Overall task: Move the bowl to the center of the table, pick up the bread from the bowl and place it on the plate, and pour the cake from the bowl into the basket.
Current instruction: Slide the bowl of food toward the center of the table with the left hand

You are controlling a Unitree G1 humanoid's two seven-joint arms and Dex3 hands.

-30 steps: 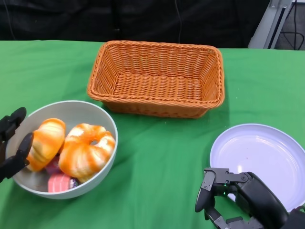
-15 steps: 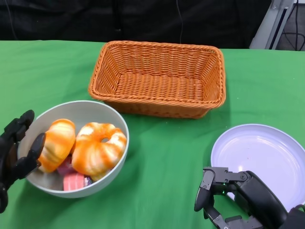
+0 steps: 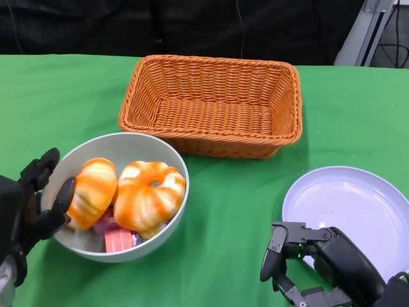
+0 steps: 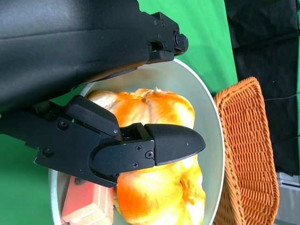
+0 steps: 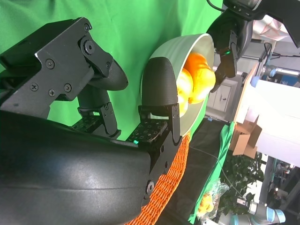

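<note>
A grey bowl sits left of the table's middle, just in front of the wicker basket. In it lie a striped orange bread roll, a ring-shaped orange bread and a pink cake slice. My left hand pushes the bowl's left rim, one finger inside against the roll and the rest outside. The white plate is at the lower right. My right hand hovers at the plate's near left edge, fingers nearly shut, holding nothing.
The rectangular basket is empty and stands at the back centre. Green cloth covers the table between bowl and plate. In the right wrist view the bowl and my left hand show beyond my own fingers.
The bowl has slid to the right, toward the table's middle, with my left hand pushing its rim. The right hand has stayed in place.
</note>
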